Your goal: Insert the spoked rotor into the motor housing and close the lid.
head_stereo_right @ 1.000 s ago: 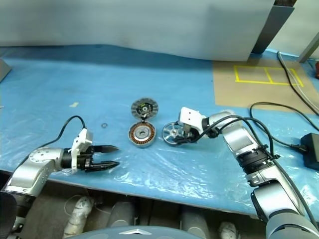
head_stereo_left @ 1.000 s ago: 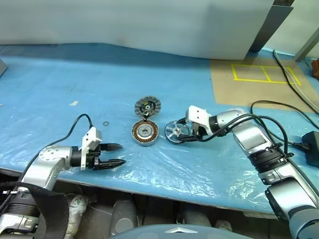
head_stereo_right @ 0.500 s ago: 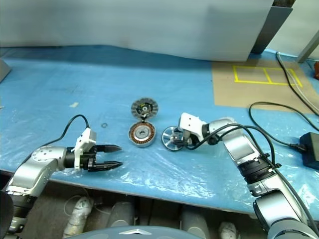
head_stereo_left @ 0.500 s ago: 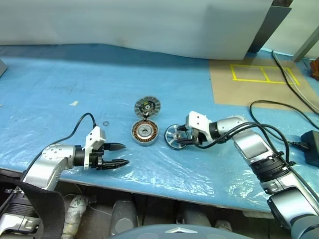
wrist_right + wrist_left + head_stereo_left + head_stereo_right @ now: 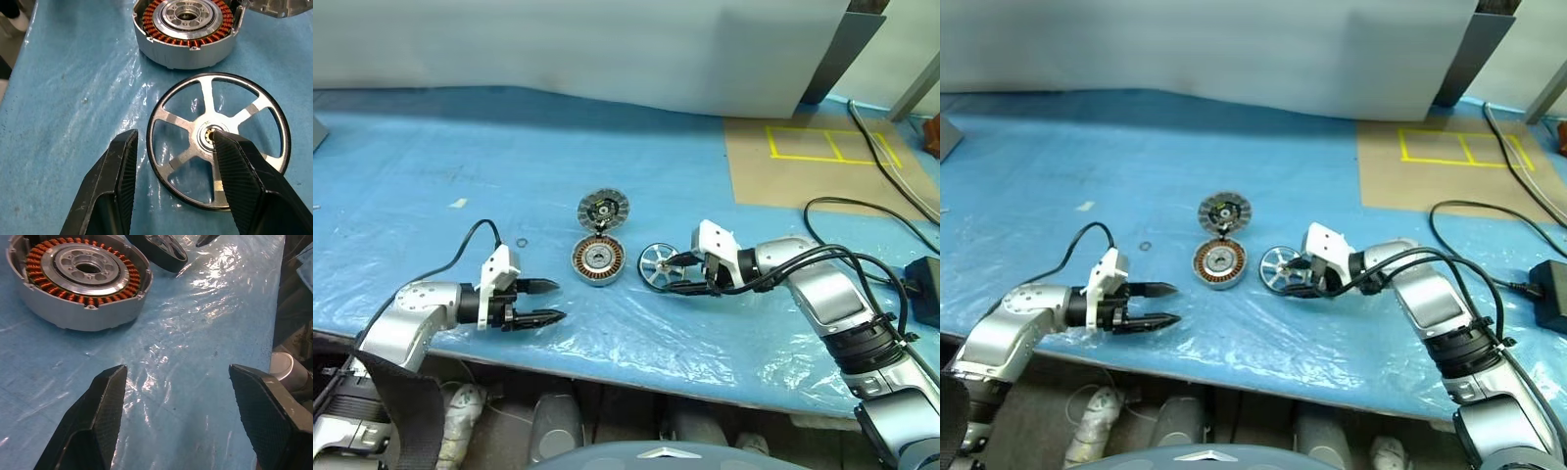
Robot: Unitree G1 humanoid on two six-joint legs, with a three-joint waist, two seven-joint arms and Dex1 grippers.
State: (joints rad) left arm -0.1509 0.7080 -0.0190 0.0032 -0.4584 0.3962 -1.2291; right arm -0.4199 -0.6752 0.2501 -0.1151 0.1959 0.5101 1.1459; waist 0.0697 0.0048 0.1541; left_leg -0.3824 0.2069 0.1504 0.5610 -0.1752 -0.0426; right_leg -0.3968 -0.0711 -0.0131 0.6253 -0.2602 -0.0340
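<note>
Nearest you, the left pincer (image 5: 546, 301) hangs low over the blue plastic-covered surface (image 5: 431, 196), its two black fingers spread wide with nothing between them, pointing across toward the middle of the surface; in the left wrist view you see only bare crinkled plastic between its fingertips (image 5: 111, 382). Across from it, the right pincer (image 5: 680, 275) points back toward the left one and sits at the spoked rotor (image 5: 661, 265), its fingers parted to either side of the rotor's near rim. In the right wrist view one finger lies over the hub and a spoke and the other stands outside the dark ring, but you cannot tell from any view whether they actually press on the rim or only straddle it. The rotor appears to sit tilted on the surface, its axis slanting, silver spokes showing, and part of its lower rim is hidden behind that finger. Just beside it, toward the left pincer and apart from it, the motor housing (image 5: 598, 260) lies open side up, copper windings ringing the silver centre. Just beyond the housing, nearly touching its far rim, the lid (image 5: 603, 209) lies with its ribbed inside and dark centre facing up; whether the two touch is hard to make out. A small ring (image 5: 522, 243) lies on the plastic beside the housing, too small to identify.
</note>
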